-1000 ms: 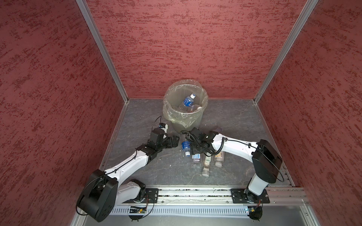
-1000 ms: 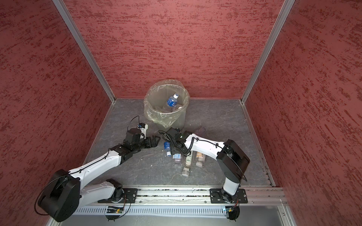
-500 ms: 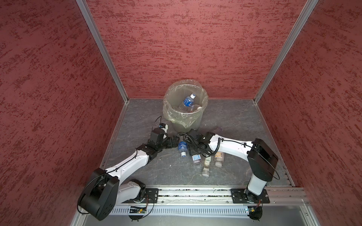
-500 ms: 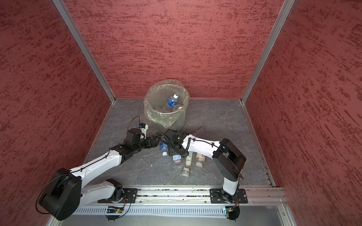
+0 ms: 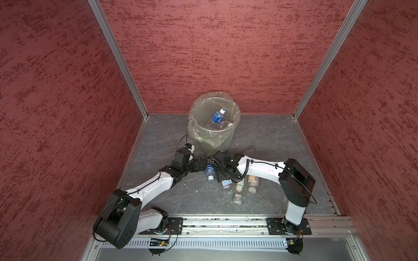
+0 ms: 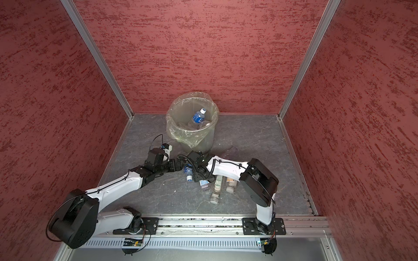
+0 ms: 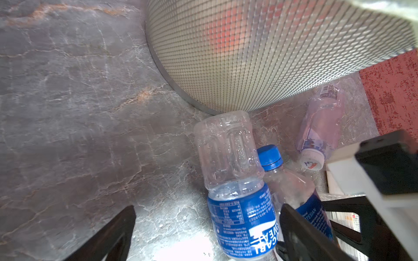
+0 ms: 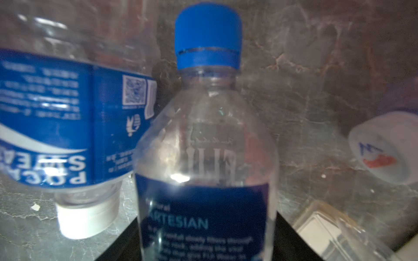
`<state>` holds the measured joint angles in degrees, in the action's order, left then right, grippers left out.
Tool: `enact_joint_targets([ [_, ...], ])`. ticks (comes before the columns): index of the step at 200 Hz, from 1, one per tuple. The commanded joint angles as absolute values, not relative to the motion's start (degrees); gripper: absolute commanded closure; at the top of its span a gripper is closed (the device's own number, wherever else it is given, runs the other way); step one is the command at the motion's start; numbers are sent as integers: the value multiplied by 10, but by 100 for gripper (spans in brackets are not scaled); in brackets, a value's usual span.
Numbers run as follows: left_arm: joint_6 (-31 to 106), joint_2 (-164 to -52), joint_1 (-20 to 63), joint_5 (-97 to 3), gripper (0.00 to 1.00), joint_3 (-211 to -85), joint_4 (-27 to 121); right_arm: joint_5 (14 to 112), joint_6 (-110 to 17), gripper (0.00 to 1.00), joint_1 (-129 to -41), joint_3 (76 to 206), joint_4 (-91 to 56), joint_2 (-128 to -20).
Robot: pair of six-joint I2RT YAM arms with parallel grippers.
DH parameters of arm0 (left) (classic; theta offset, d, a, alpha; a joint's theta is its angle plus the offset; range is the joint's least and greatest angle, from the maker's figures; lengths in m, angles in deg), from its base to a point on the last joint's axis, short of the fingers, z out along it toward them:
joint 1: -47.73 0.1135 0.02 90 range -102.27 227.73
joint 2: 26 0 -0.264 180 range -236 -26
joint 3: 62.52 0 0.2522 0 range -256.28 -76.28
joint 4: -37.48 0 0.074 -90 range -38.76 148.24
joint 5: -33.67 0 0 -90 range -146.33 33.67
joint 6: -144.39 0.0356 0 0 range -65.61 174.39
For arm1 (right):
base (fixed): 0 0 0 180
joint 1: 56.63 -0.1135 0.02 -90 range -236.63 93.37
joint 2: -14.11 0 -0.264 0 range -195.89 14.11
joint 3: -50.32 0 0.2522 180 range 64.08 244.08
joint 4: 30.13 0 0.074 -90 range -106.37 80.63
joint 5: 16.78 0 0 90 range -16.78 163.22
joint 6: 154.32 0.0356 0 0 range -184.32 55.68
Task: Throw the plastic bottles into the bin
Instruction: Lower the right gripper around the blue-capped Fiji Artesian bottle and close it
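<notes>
— Where is the bin (image 5: 226, 142) being seen?

— It is being shown upright at the back of the tabletop (image 5: 172, 198), close to the rear wall. A blue-labelled bottle (image 5: 217, 117) is being shown leaning inside it, cap up, among other clear bottles.

— How are the jaws of the left gripper (image 5: 202, 166) being held?

— They are being held wide, low over the tabletop, just in front of the bin. In the left wrist view the white-capped bottle (image 7: 239, 210) is being shown lying on its side between them, its base towards the bin. Whether it is being touched by either jaw cannot be told.

— And the right gripper (image 8: 208, 219)?

— The blue-capped bottle (image 8: 203, 158) is being shown between its part-open jaws at the label, with the cap pointing away from the wrist camera. It is being shown just beside the white-capped bottle.

— Which other bottles are being left out of the bin?

— Two more bottles (image 5: 238, 192) are being shown lying side by side, partly under the right arm. A pale clear bottle (image 7: 321, 126) is being shown lying near the foot of the bin, beyond that arm.
</notes>
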<state>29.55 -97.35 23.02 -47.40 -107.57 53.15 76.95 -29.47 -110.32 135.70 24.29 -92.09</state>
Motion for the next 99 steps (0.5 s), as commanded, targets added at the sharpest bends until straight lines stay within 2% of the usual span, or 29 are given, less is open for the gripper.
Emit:
enact_joint_targets([
  [1,295,-978,235,-471,0,-1089,529,768,-300,29,-1113,1364,261,-940],
  [53,294,-993,237,-465,0,-1096,533,774,-300,30,-1115,1365,264,-951],
  [77,294,-994,238,-466,1,-1096,533,782,-302,40,-1118,1368,270,-948],
  [99,294,-994,238,-466,0,-1095,531,793,-299,43,-1118,1368,274,-933],
])
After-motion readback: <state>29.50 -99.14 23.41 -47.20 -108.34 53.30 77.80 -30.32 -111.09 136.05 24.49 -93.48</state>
